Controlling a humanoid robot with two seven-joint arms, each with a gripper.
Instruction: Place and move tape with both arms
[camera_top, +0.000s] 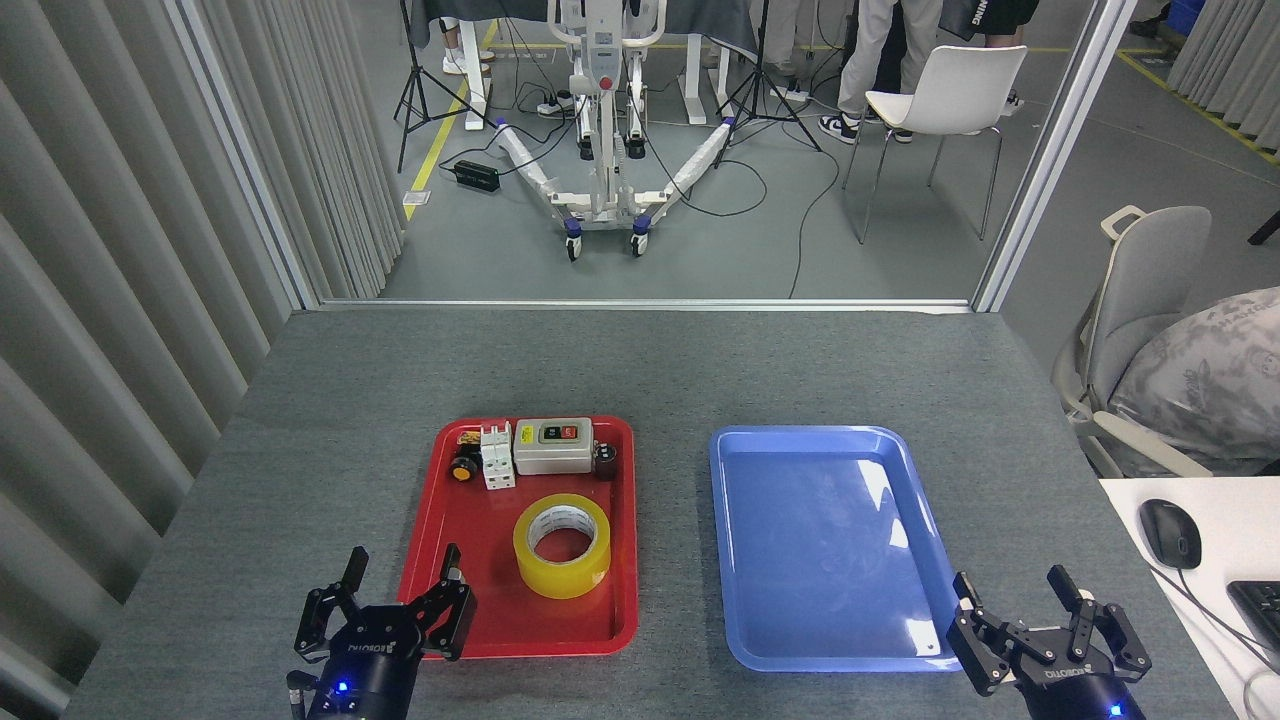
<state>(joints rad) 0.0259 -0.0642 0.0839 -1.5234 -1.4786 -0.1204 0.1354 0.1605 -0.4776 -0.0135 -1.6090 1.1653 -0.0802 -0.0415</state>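
On the grey table, two trays are being shown side by side: a red tray on the left and a blue tray on the right, set apart by a strip of bare tabletop. The tape is being held by nothing; it is lying flat in the red tray, in the near right part of it, with its white core facing upward. Behind it, along the far edge of the same tray, a grey switch box, a white breaker block, a small orange-and-black round button and a small dark part are being kept in a row, apart from the roll. The left gripper is being held low at the near left corner of the red tray, its fingers spread apart and holding nothing. The right gripper is being held near the blue tray's near right corner, its fingers likewise spread apart. Nothing is lying in the blue tray.
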